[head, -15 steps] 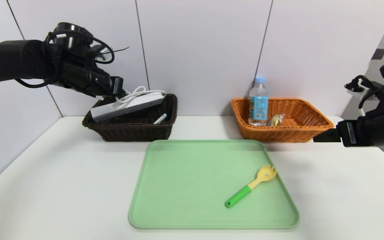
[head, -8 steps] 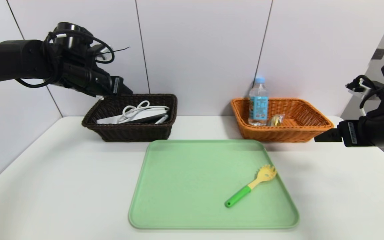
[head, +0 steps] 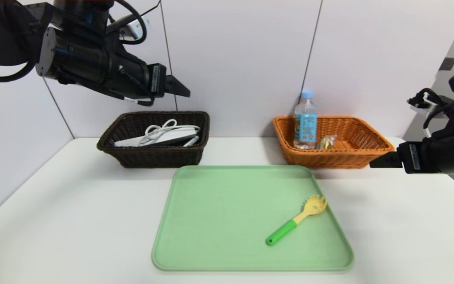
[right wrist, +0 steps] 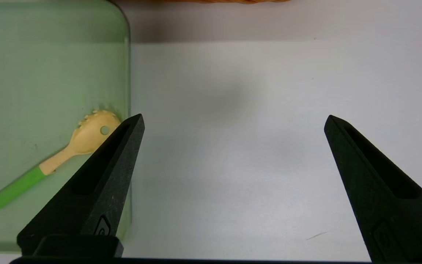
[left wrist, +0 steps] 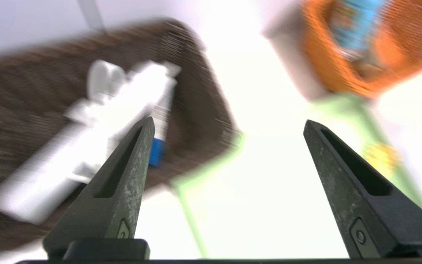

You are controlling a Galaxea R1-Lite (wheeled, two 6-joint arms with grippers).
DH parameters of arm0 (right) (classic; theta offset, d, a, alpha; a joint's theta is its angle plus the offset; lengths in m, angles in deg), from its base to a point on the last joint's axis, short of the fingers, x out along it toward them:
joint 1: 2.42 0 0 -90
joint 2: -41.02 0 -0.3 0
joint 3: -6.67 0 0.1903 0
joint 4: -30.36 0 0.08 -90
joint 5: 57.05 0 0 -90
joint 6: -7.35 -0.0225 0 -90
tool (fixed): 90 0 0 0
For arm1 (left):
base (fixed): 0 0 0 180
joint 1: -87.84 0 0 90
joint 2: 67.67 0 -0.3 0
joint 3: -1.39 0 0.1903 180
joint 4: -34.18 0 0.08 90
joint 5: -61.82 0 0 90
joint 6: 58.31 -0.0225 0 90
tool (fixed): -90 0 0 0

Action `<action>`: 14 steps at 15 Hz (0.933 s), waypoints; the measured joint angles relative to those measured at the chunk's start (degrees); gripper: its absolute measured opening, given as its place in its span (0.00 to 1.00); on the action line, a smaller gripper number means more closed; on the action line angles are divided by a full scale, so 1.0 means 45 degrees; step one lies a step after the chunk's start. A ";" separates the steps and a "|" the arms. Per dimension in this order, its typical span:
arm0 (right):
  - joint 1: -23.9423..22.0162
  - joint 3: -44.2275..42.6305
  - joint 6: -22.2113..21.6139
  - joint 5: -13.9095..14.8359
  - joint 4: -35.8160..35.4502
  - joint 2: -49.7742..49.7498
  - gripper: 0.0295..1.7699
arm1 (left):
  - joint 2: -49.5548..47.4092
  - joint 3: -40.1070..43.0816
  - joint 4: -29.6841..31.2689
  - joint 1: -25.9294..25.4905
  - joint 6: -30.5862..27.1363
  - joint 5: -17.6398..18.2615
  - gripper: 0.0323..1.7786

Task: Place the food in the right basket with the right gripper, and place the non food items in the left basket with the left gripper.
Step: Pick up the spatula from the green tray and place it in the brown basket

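I count two baskets [head: 164,156], one bottle [head: 306,124], one snack [head: 326,142], one power strip [head: 132,142], one marker [head: 191,141], one spoon [head: 284,232] and one tray [head: 235,217].

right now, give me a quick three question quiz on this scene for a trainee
1. True or false: the bottle stands in the orange basket.
2. Which item lies on the green tray?
A) marker
B) pasta spoon
C) power strip
3. Fill in the blank: above the dark basket, the left gripper is ____, holding nothing, while the right gripper waits over the table beside the tray.

Key: 1. true; 2. B; 3. open
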 joint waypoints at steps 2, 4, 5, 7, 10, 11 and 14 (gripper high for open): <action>0.0057 -0.0005 -0.0005 0.0165 -0.0005 -0.0054 0.96 | -0.0572 0.1046 -0.0079 0.1219 0.0501 0.0620 0.85; 0.0144 -0.0024 -0.0076 0.0271 -0.0005 -0.0108 0.96 | -0.0932 0.2143 0.0656 0.2297 0.0534 0.1311 0.87; 0.0184 -0.0038 -0.0092 0.0271 -0.0011 -0.0133 0.96 | -0.1029 0.2731 0.1249 0.2801 0.0526 0.1417 0.88; 0.0184 -0.0098 -0.0203 0.0276 0.0000 -0.0190 0.96 | -0.1130 0.3871 0.2560 0.3546 0.0526 0.1509 0.90; 0.0209 -0.0122 -0.0461 0.0260 0.0000 -0.0257 0.96 | -0.1078 0.5946 0.5090 0.4497 0.0317 0.1514 0.92; 0.0203 -0.0122 -0.0566 0.0260 -0.0005 -0.0274 0.96 | -0.1005 0.6699 0.5995 0.4865 0.0274 0.1482 0.92; 0.0203 -0.0122 -0.0756 0.0257 -0.0005 -0.0301 0.96 | -0.0534 0.8374 0.8468 0.6028 -0.0265 0.0821 0.93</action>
